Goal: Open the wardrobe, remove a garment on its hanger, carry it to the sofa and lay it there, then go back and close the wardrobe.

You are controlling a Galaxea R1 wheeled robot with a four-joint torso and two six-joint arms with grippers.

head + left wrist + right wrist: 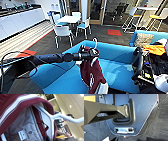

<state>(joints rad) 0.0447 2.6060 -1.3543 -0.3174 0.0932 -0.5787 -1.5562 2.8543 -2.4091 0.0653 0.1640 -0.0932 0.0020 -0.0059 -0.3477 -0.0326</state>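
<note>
While my left arm reaches out over the sofa (117, 67), the garment (91, 71) hangs from it on its hanger (95, 42). My left gripper (88, 53) looks pinched on the hanger near the collar, up under the hook. My right gripper is empty and idle.

I think the jacket is soft and floppy and not very heavy. It will swing if I move fast. The hanger is stiff and thin, so that is the good place to hold, and it could slip if it tips.

Blue seat lies wide open under the jacket, with lots of room. On the right end sit an orange cloth (155, 49) and some dark things, so I would keep away from there. The sofa's back edge is just behind the jacket.
</note>
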